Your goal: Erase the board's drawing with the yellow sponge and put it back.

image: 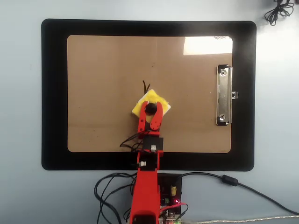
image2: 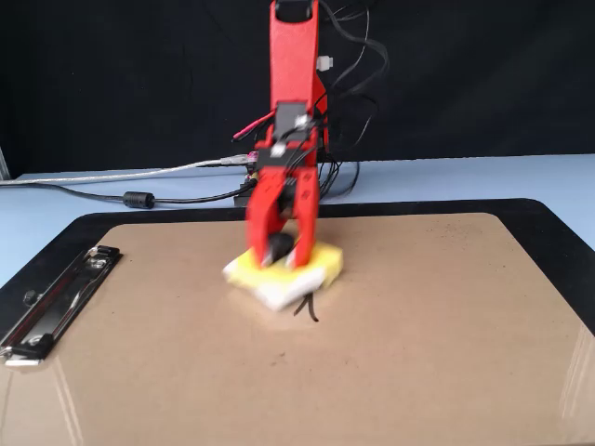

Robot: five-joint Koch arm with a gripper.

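The red arm reached forward over the board's middle, wrist bent down, and the gripper (image: 150,108) had its two jaws closed around the sponge's black knob.

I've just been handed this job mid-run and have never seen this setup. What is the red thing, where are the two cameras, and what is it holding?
The red thing is a small robot arm. Its gripper is shut on the black knob of the yellow sponge, which lies on the board, a brown clipboard with a metal clip on a black mat. One camera looks straight down; the other stands low across the table, facing the arm. The sponge partly covers the drawing, a thin black stroke, also visible in the fixed view.
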